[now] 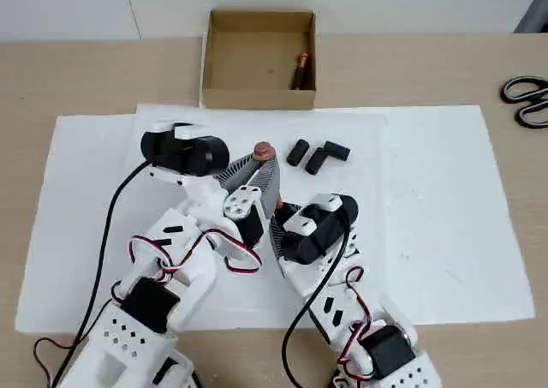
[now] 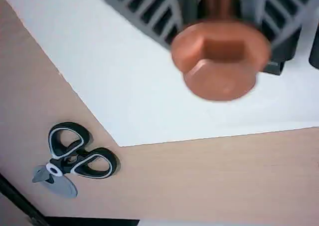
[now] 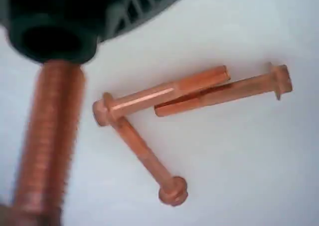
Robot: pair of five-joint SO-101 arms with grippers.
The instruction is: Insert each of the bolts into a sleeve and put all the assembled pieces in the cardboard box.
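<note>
High view: count one assembled piece (image 1: 300, 71) in the cardboard box (image 1: 210, 58) and three loose sleeves (image 1: 317, 158) on the white mat (image 1: 445, 217) just below it. See left gripper (image 1: 257, 170) pinching a bolt (image 2: 219, 61) by its shank. Right gripper (image 1: 276, 208) apparently clamped on a sleeve (image 3: 47, 36), bolt tip at its mouth, depth unclear. Note three loose bolts (image 3: 164, 99) on mat. Judge one done, four left. Expect tight room between arms, open mat toward scissors (image 1: 527, 101), box walls to clear.

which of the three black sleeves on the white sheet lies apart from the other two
The lone sleeve nearest the head of the bolt; the middle sleeve and the end sleeve touch, forming an L.
</note>
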